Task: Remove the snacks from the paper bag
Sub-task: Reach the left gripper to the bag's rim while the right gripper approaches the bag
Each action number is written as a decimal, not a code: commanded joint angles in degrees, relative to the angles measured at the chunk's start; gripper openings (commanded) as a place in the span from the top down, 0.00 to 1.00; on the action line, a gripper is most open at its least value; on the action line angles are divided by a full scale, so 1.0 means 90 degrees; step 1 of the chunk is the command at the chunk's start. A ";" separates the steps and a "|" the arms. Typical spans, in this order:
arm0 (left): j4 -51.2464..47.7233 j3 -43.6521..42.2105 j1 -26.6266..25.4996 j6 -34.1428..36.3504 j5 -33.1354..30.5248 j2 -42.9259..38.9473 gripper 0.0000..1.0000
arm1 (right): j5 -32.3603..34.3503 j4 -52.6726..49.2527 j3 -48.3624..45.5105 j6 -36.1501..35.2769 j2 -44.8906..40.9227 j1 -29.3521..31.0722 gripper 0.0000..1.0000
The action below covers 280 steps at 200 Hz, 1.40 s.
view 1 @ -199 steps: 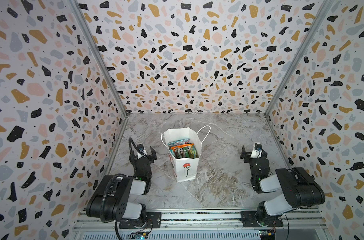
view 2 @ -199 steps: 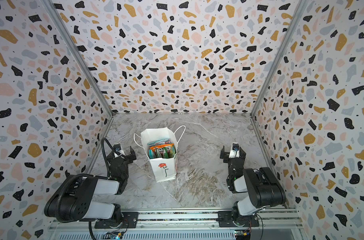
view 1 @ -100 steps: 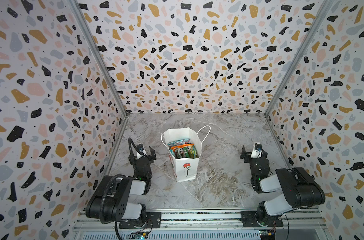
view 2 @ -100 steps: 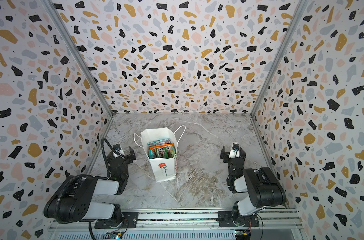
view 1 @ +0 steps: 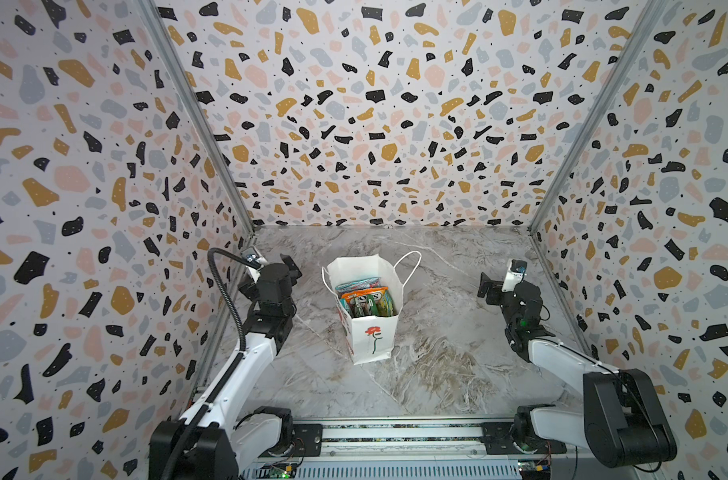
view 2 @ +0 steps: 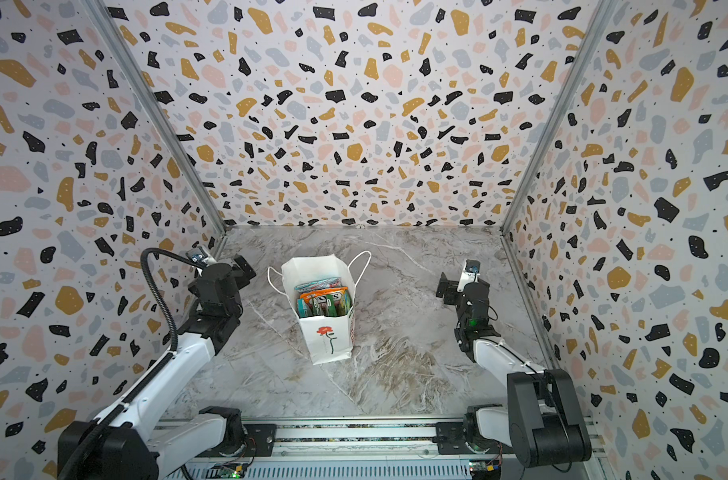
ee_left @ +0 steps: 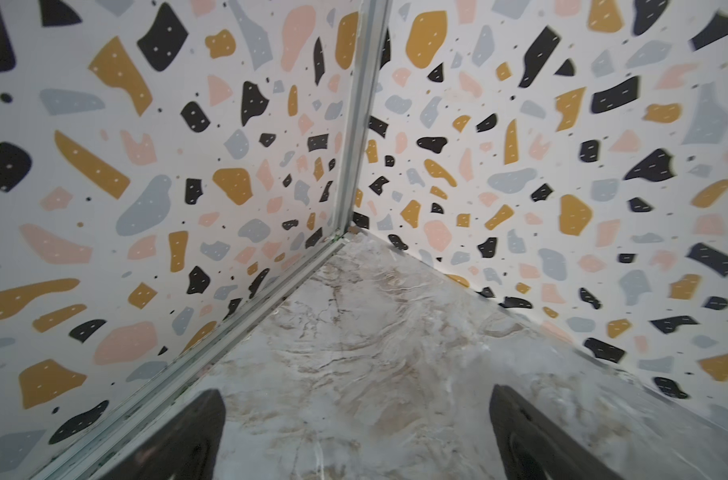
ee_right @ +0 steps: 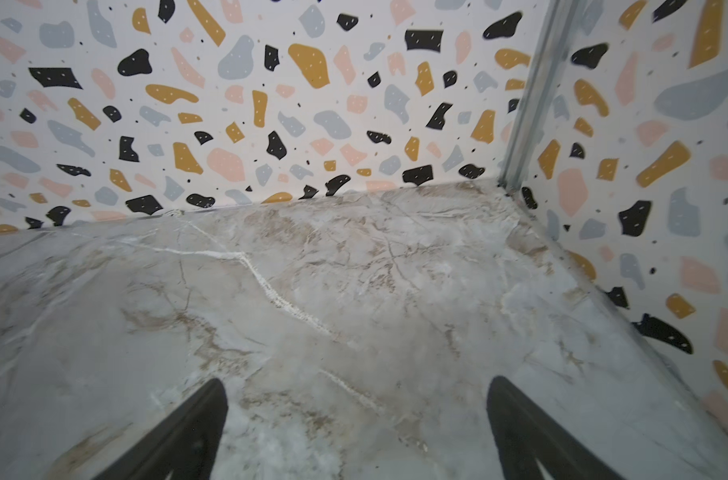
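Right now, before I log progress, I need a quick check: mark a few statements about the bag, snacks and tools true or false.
1. The paper bag stands upright on the table. True.
2. The snacks lie spread on the table. False: the ones visible sit inside the bag.
3. The left tool grips the bag. False: it is open, empty, apart from the bag.
4. The right tool is open and empty. True.

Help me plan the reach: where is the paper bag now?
In both top views the paper bag stands upright between the left gripper and right gripper, nearer the left, snacks showing inside.
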 commanded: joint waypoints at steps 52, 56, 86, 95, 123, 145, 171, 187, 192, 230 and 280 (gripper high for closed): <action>-0.3186 0.2810 0.0029 -0.0623 0.4219 -0.0623 0.00 | -0.1652 -0.2113 0.0984 0.0508 0.0143 0.0718 0.01; -0.3278 0.2864 0.0029 -0.0699 0.4430 -0.0619 0.00 | -0.1664 -0.2129 0.1005 0.0506 0.0154 0.0755 0.01; -0.3405 0.2794 -0.0041 -0.1138 0.5346 -0.0862 0.05 | -0.1765 -0.2213 0.1138 0.0570 0.0252 0.0966 0.01; -0.3411 0.2703 -0.0133 -0.1214 0.5389 -0.0934 0.06 | -0.1793 -0.2216 0.1157 0.0591 0.0268 0.1029 0.01; -0.3124 0.2204 -0.0817 -0.1510 0.5306 -0.0987 0.09 | -0.1942 -0.2179 0.1178 0.0647 0.0363 0.1265 0.01; -0.3137 0.2085 -0.1274 -0.1492 0.4963 -0.0921 0.12 | -0.2106 -0.2174 0.1178 0.0636 0.0445 0.1483 0.01; -0.3369 0.2062 -0.1367 -0.1300 0.4523 -0.0846 0.16 | -0.2160 -0.2213 0.1148 0.0628 0.0553 0.1755 0.01; -0.3290 0.1993 -0.1377 -0.1277 0.4523 -0.0809 0.21 | -0.2131 -0.2191 0.1083 0.0659 0.0612 0.1931 0.01; -0.3255 0.1979 -0.1370 -0.1275 0.4544 -0.0796 0.23 | -0.2116 -0.2170 0.1054 0.0678 0.0628 0.1980 0.01; -0.3101 0.1924 -0.1382 -0.1219 0.4351 -0.0748 0.38 | -0.2088 -0.2089 0.0953 0.0739 0.0775 0.2294 0.01; -0.2952 0.1947 -0.1387 -0.1125 0.4217 -0.0678 0.91 | -0.2196 -0.2087 0.0943 0.0697 0.1028 0.2559 0.01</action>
